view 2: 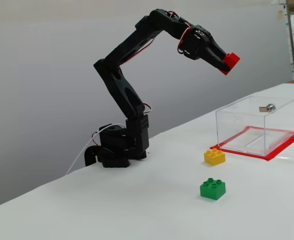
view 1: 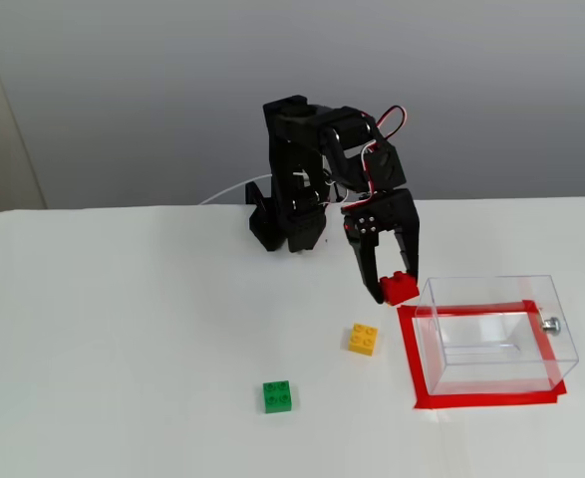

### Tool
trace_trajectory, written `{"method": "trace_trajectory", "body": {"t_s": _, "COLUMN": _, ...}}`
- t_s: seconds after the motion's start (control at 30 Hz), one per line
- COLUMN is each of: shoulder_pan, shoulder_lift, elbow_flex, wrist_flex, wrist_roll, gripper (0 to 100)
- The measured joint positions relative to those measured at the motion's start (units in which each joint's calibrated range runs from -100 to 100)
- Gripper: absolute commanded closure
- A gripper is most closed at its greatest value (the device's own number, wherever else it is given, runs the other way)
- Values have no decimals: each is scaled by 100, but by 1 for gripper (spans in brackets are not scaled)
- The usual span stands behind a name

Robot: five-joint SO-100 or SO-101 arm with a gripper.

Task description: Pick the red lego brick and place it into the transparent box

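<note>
My black gripper [view 1: 397, 287] [view 2: 229, 62] is shut on the red lego brick [view 1: 401, 288] [view 2: 231, 62] and holds it high in the air. In a fixed view the brick hangs just left of the transparent box [view 1: 496, 334], near its left wall. The side fixed view shows the brick well above the table, higher than the box [view 2: 257, 125] and in line with its left part. The box is clear with a small metal knob [view 1: 550, 324] [view 2: 270, 107] and holds nothing.
A red tape outline [view 1: 481, 398] [view 2: 282, 147] frames the box. A yellow brick [view 1: 363, 339] [view 2: 215, 156] lies left of the box and a green brick [view 1: 278, 395] [view 2: 213, 189] lies nearer the front. The arm's base [view 1: 284, 224] [view 2: 117, 147] stands at the back.
</note>
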Motion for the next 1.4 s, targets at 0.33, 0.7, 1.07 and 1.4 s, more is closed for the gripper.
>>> {"method": "trace_trajectory", "body": {"t_s": 0.33, "shoulder_pan": -1688, "shoulder_lift": 0, "elbow_flex": 0, "wrist_flex": 0, "wrist_roll": 0, "gripper": 82}}
{"method": "trace_trajectory", "body": {"t_s": 0.7, "shoulder_pan": -2767, "shoulder_lift": 998, "elbow_flex": -618, "wrist_flex": 0, "wrist_roll": -34, "gripper": 82}}
{"method": "trace_trajectory", "body": {"t_s": 1.07, "shoulder_pan": -3376, "shoulder_lift": 2655, "elbow_flex": -2154, "wrist_flex": 0, "wrist_roll": -34, "gripper": 83}}
{"method": "trace_trajectory", "body": {"t_s": 1.4, "shoulder_pan": -3355, "shoulder_lift": 3264, "elbow_flex": -2162, "wrist_flex": 0, "wrist_roll": -34, "gripper": 82}}
